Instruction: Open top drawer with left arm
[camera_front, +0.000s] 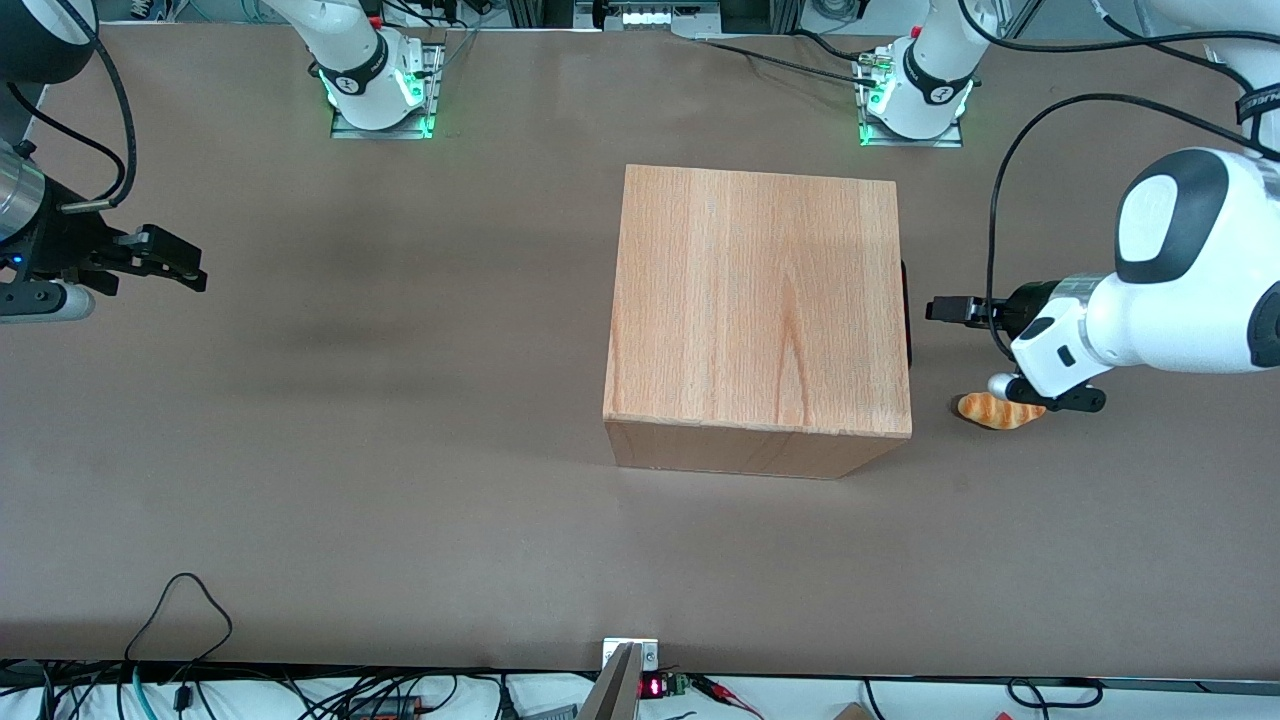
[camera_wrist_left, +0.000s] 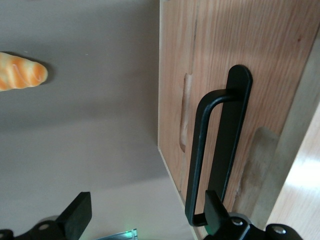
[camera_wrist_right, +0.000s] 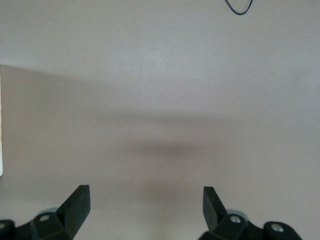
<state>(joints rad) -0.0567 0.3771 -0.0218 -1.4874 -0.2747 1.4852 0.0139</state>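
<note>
1. Currently my left arm (camera_front: 1180, 290) reaches in from the working end of the table, with my gripper (camera_front: 948, 309) pointing steeply down just beside the cabinet (camera_front: 757, 310), at its handle side.
2. Fingers (camera_wrist_left: 77, 214) spread wide, holding nothing; in the wrist view one finger sits close by one end of the handle (camera_wrist_left: 216, 150), the other out over bare table.
3. Top drawer (camera_wrist_left: 225, 60): shut, front panel flush with the cabinet's face. Its slim black bar handle stands off the panel, with a gap showing between bar and wood.
4. From the front camera only a thin black sliver of that handle shows at the cabinet's edge, facing my gripper.
5. Cabinet stands about mid-table (camera_front: 300, 450), plain wooden top upward.
6. Small bread-shaped toy (camera_front: 997, 409) lies on the table under my wrist, nearer the front camera than my gripper, clear of the cabinet.
</note>
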